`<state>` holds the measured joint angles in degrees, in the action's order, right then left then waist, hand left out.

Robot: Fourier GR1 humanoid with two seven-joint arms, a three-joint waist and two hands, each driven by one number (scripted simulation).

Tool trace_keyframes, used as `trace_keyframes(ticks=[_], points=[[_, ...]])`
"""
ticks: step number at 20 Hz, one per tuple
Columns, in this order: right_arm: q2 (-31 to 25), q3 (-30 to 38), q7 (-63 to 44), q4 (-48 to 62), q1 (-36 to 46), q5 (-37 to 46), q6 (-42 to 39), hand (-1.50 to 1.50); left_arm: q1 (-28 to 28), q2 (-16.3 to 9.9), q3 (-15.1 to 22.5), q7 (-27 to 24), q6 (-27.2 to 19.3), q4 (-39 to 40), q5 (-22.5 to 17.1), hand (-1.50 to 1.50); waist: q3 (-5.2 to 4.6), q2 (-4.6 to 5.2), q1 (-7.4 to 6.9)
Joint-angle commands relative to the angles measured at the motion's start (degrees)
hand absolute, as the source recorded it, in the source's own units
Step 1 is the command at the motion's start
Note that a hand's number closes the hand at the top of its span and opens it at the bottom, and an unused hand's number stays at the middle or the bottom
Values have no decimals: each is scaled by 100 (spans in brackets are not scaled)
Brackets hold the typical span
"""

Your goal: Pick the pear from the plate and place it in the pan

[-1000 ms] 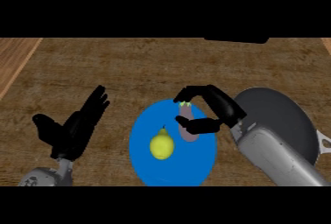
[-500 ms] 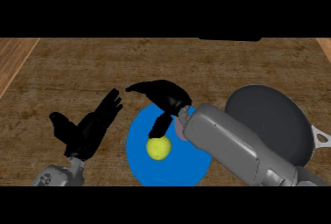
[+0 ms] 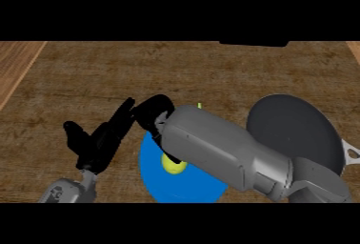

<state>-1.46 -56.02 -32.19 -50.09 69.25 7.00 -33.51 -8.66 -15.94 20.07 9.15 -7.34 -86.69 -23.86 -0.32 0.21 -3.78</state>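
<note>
The yellow-green pear [image 3: 171,165] lies on the blue plate [image 3: 163,188], half hidden under my right forearm. That grey forearm crosses the plate from lower right to upper left. My right hand [image 3: 152,113] hangs past the plate's upper left rim, beyond the pear, its fingers relaxed and holding nothing. Just left of it my left hand [image 3: 100,141] stands open with its fingers up, almost touching the right hand. The dark grey pan [image 3: 295,127] sits to the right of the plate with nothing showing in it.
The pan's handle [image 3: 349,151] points to the right edge. A small green sliver [image 3: 199,106] shows above my right wrist. Brown wooden counter [image 3: 105,71] stretches behind both hands. A dark object [image 3: 253,43] sits at the far edge.
My right arm has swung left and forward over the plate, so the hand now lies past the pear and the forearm covers much of the plate. The left hand shifted slightly right.
</note>
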Motion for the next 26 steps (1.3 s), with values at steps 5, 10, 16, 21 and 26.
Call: trace_keyframes(ticks=[5, 10, 16, 21, 26], points=[[143, -627, -1493, 74, 555, -1313, -1885, -150, -157, 48, -50, 142, -3, -30, 11, 0, 9, -2, -81], [143, -1212, -2203, -117, 317, -2082, -1549, -150, 7, 46, 17, 8, 131, -30, 82, 0, 12, -2, -99], [142, -1672, -2597, -340, 471, -2522, -1000, -150, 14, 83, -73, -4, 155, 101, 112, 0, 16, 4, -26], [142, -2163, -2725, -569, 514, -2424, -948, -150, -116, 307, -87, -36, 12, 243, 206, 0, 20, -1, 64], [142, -2133, -2707, -491, 718, -2315, -1112, -150, 122, 18, -262, 120, 201, -100, 113, 0, 24, -13, 128]])
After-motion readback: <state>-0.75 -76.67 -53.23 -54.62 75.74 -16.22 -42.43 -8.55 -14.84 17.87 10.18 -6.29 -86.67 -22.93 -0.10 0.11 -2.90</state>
